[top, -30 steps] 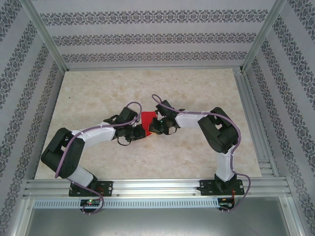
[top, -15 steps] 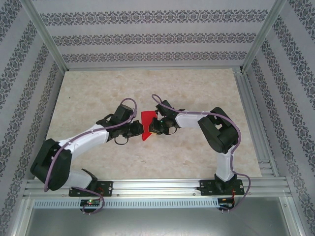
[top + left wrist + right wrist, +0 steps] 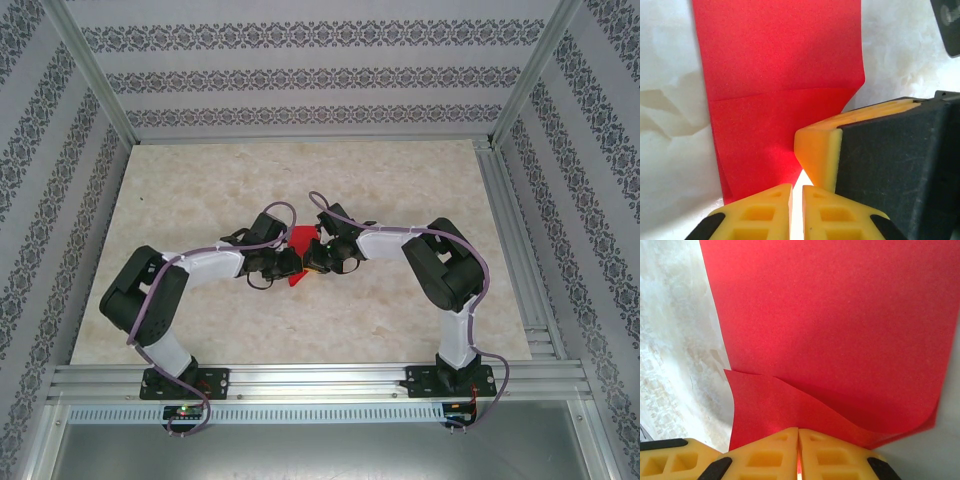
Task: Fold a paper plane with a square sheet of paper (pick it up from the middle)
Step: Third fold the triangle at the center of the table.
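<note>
Left gripper (image 3: 796,189), squeezed together, is swinging back to the paper (image 3: 830,315) the right gripper (image 3: 798,432) is pinching, probably for another crease

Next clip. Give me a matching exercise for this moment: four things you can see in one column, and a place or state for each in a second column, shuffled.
Things
1. thin bright red square sheet of paper
2. right gripper
3. pale marble-patterned tabletop
4. silver aluminium rail

Place or state
A. runs along the table's near edge
B. bears a crease line across it
C. lies under the paper
D. fingers shut on a folded red layer

Pairs: 1-B, 2-D, 3-C, 4-A
</note>
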Motion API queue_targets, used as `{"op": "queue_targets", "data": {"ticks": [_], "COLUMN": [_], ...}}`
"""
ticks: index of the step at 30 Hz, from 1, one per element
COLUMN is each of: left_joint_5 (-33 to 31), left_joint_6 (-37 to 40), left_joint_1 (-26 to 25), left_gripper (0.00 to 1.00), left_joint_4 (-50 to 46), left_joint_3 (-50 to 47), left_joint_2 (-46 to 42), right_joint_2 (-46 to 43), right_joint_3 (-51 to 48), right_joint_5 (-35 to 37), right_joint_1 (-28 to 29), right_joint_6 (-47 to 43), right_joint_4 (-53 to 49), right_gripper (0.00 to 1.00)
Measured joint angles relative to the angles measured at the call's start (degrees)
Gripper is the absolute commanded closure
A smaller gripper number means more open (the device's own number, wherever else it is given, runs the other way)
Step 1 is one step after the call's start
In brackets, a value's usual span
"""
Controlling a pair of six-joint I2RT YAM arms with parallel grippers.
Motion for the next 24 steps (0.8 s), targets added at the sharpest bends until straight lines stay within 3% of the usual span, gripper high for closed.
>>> {"op": "queue_targets", "data": {"ticks": [12, 24], "left_joint_5": [-0.2, 1.4], "left_joint_6": [1.3, 2.2], "left_joint_1": [-0.6, -1.0], "left_gripper": [0.86, 0.86], "left_joint_4": [-3.4, -4.8], "left_joint_3": [0.4, -2.4], "left_joint_2": [2.6, -0.1], "right_joint_2": [0.0, 0.1], "right_joint_3": [0.0, 0.0], "right_joint_5": [-0.2, -0.2], "right_joint_1": [0.0, 0.0], "right_joint_6": [0.0, 0.0], "right_joint_4": [0.0, 0.0], "right_gripper": [0.90, 0.90]}}
